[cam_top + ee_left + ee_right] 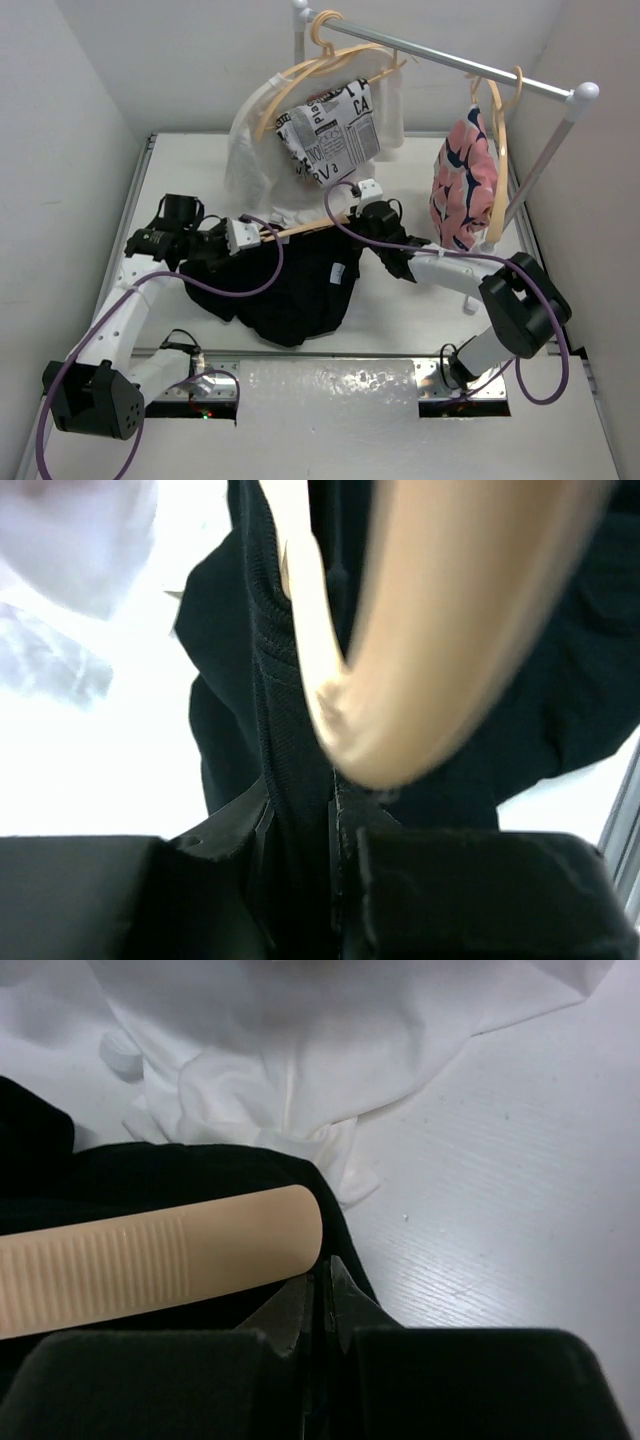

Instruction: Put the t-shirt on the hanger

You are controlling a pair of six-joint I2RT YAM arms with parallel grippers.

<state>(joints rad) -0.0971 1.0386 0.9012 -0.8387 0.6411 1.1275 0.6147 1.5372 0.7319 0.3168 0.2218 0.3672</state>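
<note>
Your left fingers (243,236) and right fingers (360,207) both clamp the t-shirt (300,285); hanger (300,228) lies 9-to-3 between them.

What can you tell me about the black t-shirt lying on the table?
The black t-shirt is soft knit fabric, lying crumpled on the white table between the two arms, a small white label facing up. A pale tan hanger rests along its far edge. The left gripper pinches a ribbed seam; the right gripper is closed on its edge. A white garment touches it behind.
</note>
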